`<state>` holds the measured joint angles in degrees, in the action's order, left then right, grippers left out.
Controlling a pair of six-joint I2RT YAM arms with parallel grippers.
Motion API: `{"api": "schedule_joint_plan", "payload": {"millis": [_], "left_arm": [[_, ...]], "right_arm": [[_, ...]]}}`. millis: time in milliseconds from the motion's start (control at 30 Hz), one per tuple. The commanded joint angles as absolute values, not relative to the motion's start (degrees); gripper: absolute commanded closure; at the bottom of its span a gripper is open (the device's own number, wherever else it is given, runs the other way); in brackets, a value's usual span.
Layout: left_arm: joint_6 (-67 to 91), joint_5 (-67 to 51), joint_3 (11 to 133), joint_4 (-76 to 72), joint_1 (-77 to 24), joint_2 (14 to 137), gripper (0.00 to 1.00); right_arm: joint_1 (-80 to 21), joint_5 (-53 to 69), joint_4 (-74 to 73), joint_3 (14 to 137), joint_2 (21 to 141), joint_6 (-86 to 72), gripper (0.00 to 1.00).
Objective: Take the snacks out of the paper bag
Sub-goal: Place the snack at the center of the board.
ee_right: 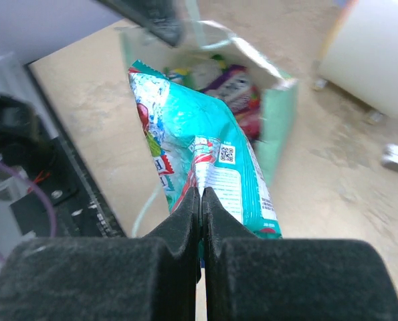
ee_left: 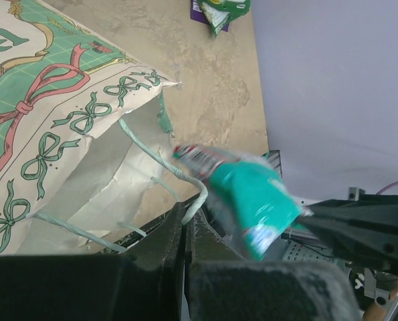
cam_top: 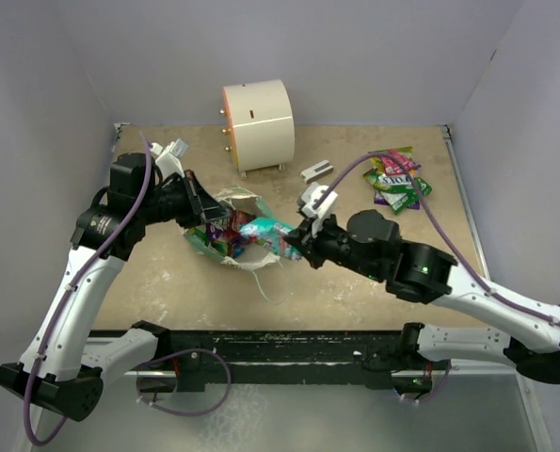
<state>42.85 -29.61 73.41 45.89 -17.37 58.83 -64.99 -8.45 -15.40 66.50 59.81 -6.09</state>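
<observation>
The right pincer [ee_right: 201, 194] pinches the teal packet [ee_right: 192, 127] by its seam, just outside the paper bag [ee_right: 279, 114]. The packet looks light, soft and slippery, so the seam is a good hold. The left pincer [ee_left: 187, 227], pressed together, seems to grip the handle [ee_left: 152, 155]. The snacks [ee_right: 233, 83] deeper inside are mostly hidden.

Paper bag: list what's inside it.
Inside the paper bag, a purple packet and a green-yellow packet show. The teal packet, pinched in the right fingers at the bag's mouth, covers whatever lies lower down.
</observation>
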Motion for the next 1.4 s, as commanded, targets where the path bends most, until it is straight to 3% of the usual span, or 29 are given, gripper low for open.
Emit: {"api": "schedule_joint_plan", "payload": {"millis": [0, 133, 200, 333, 633, 1033, 1300, 1367], "left_arm": [[41.92, -29.08, 73.21, 43.26, -17.33, 57.87, 1.0], [41.84, -29.26, 73.22, 42.99, -17.33, 58.18, 1.0], [41.79, -29.25, 73.3, 42.74, -17.35, 58.34, 1.0], [42.0, -29.51, 73.51, 42.62, -17.4, 58.93, 1.0], [41.08, -29.81, 75.79, 44.82, -17.4, 59.76, 1.0], [41.39, -31.37, 76.11, 44.3, -17.38, 61.25, 1.0], [41.98, -31.93, 74.38, 43.83, -17.35, 60.02, 1.0], [42.41, -32.24, 73.62, 43.46, -17.32, 59.49, 1.0]], "right_arm": [[-64.91, -27.16, -20.49, 70.14, 53.83, -6.47, 1.0], [-64.2, -54.69, -22.51, 69.79, 54.18, -11.48, 1.0], [-59.67, -60.34, -23.27, 69.51, 56.5, -12.88, 1.0], [-39.38, -50.03, -19.27, 65.71, 60.24, -12.19, 1.0], [-20.09, -44.56, -15.15, 58.25, 75.5, -5.76, 1.0], [-17.06, -43.79, -1.49, 49.42, 83.05, 3.38, 1.0], [-17.14, -27.15, -21.12, 55.65, 89.95, -20.64, 1.0], [-17.14, -23.04, -20.88, 53.9, 89.97, -24.89, 0.93]]}}
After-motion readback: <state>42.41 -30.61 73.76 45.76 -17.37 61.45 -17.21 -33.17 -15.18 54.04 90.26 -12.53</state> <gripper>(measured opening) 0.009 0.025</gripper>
